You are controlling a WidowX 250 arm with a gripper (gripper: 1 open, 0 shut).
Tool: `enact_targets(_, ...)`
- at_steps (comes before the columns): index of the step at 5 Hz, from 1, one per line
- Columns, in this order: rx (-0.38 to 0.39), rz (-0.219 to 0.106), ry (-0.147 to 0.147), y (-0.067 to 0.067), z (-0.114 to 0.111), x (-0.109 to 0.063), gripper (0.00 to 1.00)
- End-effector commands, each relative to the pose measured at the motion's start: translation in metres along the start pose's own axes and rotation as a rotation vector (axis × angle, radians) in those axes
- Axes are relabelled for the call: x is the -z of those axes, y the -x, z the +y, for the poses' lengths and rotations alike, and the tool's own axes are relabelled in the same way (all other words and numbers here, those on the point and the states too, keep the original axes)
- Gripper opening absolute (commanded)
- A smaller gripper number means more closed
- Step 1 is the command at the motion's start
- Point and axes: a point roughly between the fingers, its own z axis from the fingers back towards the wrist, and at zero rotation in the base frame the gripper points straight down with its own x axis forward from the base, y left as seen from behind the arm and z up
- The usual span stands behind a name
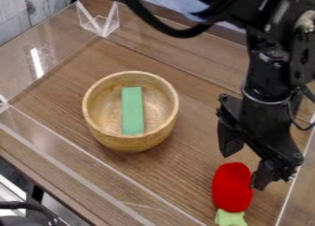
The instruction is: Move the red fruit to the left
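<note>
The red fruit (pixel 231 186) lies on the wooden table near the front right, its light green cap (pixel 230 218) toward the front edge. My black gripper (pixel 250 159) points down just above and behind it. The jaws stand open, one finger (pixel 230 137) to the left and the other finger (pixel 272 172) beside the fruit's right upper edge. Nothing is held between them. Whether a finger touches the fruit I cannot tell.
A wooden bowl (pixel 101 120) sits left of centre with a flat green block (pixel 132 109) in it. Clear plastic walls (pixel 50 45) border the table. A small clear stand (pixel 99 21) is at the back left.
</note>
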Motion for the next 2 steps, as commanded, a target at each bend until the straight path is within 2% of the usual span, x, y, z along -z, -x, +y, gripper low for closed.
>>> enact_targets(1, -0.011, -0.041, 0.001, -0.0105, 0.0009, -0.0108, 1.00)
enact_targets(2, -0.011, -0.043, 0.000, -0.0126, 0.0005, -0.0124, 1.00)
